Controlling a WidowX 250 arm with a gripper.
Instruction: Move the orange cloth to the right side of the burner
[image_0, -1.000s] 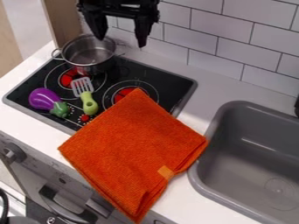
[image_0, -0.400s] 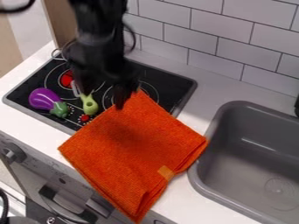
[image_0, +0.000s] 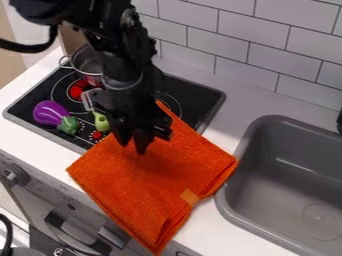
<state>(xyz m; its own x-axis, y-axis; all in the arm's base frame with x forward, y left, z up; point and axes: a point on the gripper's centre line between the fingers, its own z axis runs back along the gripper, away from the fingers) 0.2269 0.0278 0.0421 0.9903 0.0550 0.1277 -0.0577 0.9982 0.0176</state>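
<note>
Taking the whole view as a clock face, the oven handle (image_0: 67, 236) is nearest, at 7 o'clock on the front of the toy stove, with a dark knob (image_0: 15, 175) at 8. The orange cloth (image_0: 153, 180) spreads from the middle down to 6 o'clock, its near corner past the counter's front edge, a small lighter patch (image_0: 190, 197) towards its 4 o'clock side. Its far corner lies over the cooktop (image_0: 206, 95), by the burner (image_0: 176, 102) partly hidden behind the arm; its 3 o'clock corner meets the rim of the grey sink (image_0: 230, 205), which fills 3 to 5.

The gripper (image_0: 133, 145) points down at the cloth's far part, just off the middle towards 8 o'clock. I cannot tell whether it is open or closed, or whether it grips the cloth.

Beyond, on the cooktop, the green-handled spatula (image_0: 101, 121) and purple eggplant (image_0: 50, 112) lie towards 9 o'clock. The metal pot (image_0: 83, 61) stands farther back, between 10 and 11. White tiles (image_0: 247, 62) line the wall, from 12 round to 2.
</note>
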